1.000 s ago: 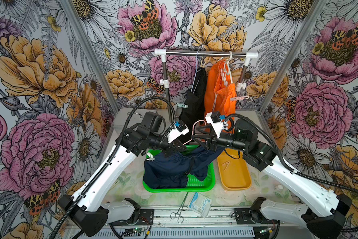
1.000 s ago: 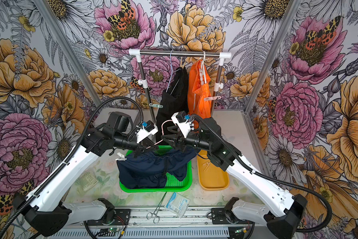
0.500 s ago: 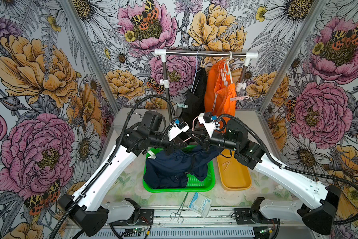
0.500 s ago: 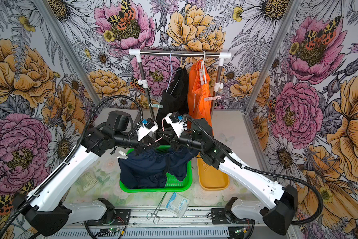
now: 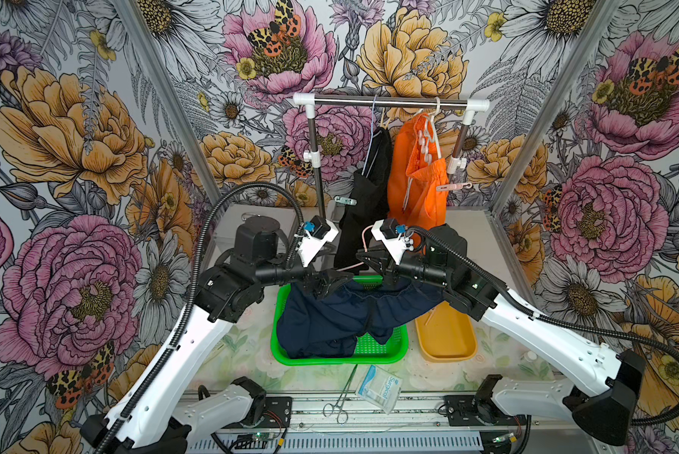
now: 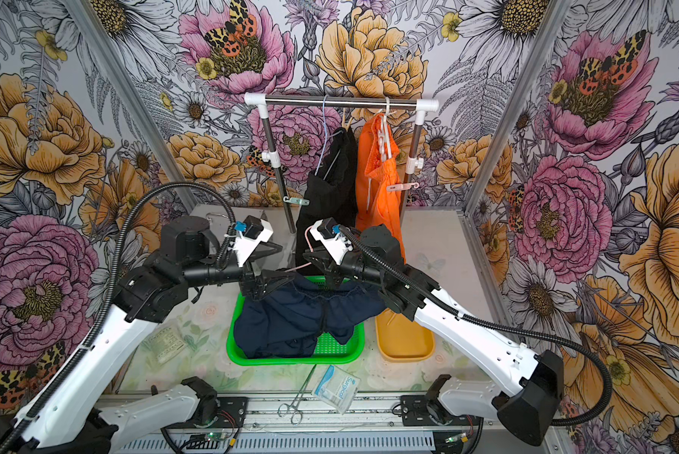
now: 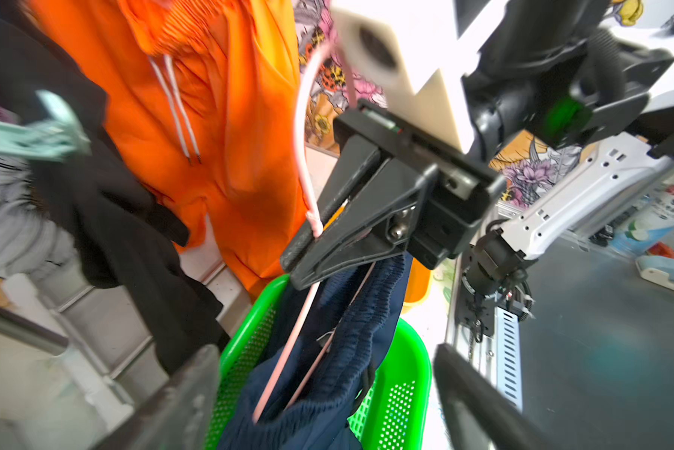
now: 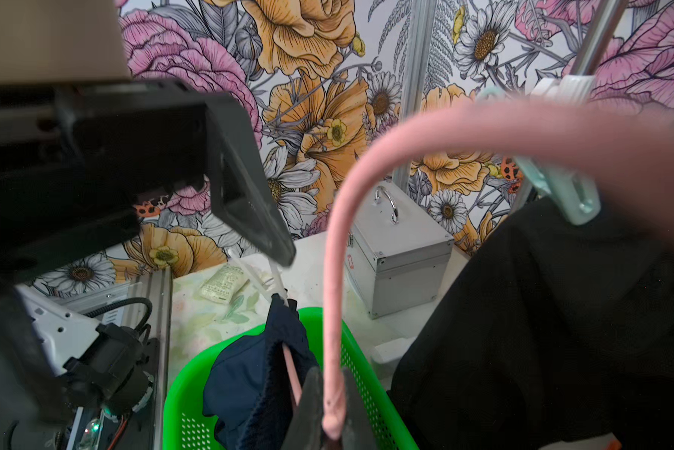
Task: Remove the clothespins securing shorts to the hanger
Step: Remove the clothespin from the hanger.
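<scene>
Navy shorts (image 5: 330,318) hang from a pink hanger (image 8: 333,272) over the green basket (image 5: 385,350). My right gripper (image 8: 332,409) is shut on the hanger's neck. My left gripper (image 7: 327,374) is open, its fingers either side of the navy waistband (image 7: 351,331). A white clothespin (image 8: 269,280) sticks up from the waistband's end, just under a left fingertip (image 8: 249,218). Black shorts (image 5: 369,204) with a teal clothespin (image 5: 345,201) and orange shorts (image 5: 416,188) with a pink clothespin (image 5: 453,187) hang on the rail (image 5: 389,103).
An orange tray (image 5: 448,346) lies to the right of the basket. Steel forceps (image 5: 342,397) and a surgical packet (image 5: 379,387) lie at the front edge. A metal box (image 8: 398,249) stands at the back left. The two grippers are close together above the basket.
My right gripper moved left to the pink hanger and shut on it. My left gripper, shut before, has now opened. The navy shorts stay draped into the basket.
</scene>
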Action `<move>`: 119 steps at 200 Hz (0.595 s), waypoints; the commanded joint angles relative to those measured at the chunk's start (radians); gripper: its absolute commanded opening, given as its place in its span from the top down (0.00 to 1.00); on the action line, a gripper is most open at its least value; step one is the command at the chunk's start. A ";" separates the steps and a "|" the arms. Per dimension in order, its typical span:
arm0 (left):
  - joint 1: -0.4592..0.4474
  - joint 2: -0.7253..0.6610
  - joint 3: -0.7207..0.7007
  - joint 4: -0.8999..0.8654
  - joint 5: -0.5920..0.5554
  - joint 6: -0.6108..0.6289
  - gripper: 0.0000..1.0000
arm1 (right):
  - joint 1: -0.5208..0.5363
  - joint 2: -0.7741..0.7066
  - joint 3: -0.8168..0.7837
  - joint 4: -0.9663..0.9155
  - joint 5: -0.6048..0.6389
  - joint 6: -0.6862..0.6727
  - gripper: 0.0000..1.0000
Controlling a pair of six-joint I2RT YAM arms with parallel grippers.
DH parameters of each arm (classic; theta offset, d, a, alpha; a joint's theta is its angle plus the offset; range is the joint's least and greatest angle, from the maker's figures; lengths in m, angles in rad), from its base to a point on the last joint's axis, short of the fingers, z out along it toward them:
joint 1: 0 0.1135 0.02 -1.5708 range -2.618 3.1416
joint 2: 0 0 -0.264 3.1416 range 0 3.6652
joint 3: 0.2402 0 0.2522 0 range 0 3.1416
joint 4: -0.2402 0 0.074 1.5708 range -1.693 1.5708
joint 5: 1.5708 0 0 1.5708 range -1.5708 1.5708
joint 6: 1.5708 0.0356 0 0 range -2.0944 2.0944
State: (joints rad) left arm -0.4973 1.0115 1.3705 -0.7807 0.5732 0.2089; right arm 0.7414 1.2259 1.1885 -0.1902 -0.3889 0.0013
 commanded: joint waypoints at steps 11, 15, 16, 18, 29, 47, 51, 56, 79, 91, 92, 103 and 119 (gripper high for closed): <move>0.142 -0.142 -0.066 0.029 0.050 -0.068 0.01 | -0.023 -0.010 0.054 0.009 -0.036 -0.047 1.00; 0.172 -0.158 -0.078 0.027 0.063 -0.075 0.01 | -0.026 -0.011 0.054 0.009 -0.045 -0.047 1.00; 0.180 -0.163 -0.080 0.027 0.067 -0.077 0.01 | -0.026 -0.012 0.054 0.009 -0.046 -0.047 1.00; 0.199 -0.172 -0.086 0.025 0.076 -0.081 0.01 | -0.027 -0.011 0.054 0.008 -0.052 -0.047 1.00; 0.293 -0.211 -0.115 0.013 0.134 -0.102 0.01 | -0.031 -0.014 0.051 0.008 -0.075 -0.050 1.00; 0.440 -0.245 -0.153 -0.034 0.261 -0.101 0.01 | -0.041 -0.020 0.051 0.008 -0.119 -0.053 1.00; 0.467 -0.249 -0.164 -0.046 0.290 -0.097 0.01 | -0.044 -0.021 0.051 0.008 -0.133 -0.053 1.00; 0.503 -0.251 -0.177 -0.058 0.319 -0.094 0.01 | -0.051 -0.024 0.051 0.009 -0.149 -0.053 1.00; 0.620 -0.252 -0.248 -0.075 0.505 -0.092 0.01 | -0.083 -0.043 0.048 0.009 -0.209 -0.046 1.00; 0.635 -0.256 -0.273 -0.075 0.562 -0.076 0.01 | -0.098 -0.056 0.042 0.010 -0.229 -0.043 1.00; 0.635 -0.257 -0.274 -0.074 0.564 -0.075 0.01 | -0.099 -0.057 0.041 0.010 -0.230 -0.042 1.00; 0.633 -0.269 -0.288 -0.075 0.578 -0.054 0.02 | -0.107 -0.066 0.036 0.012 -0.237 -0.038 1.00; 0.628 -0.292 -0.302 -0.075 0.591 -0.014 0.02 | -0.111 -0.076 0.033 0.010 -0.246 -0.034 1.00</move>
State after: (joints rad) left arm 0.1276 0.7589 1.0767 -0.8402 1.0313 0.1425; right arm 0.6403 1.1988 1.1942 -0.2245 -0.5777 -0.0357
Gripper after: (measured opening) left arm 0.985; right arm 0.086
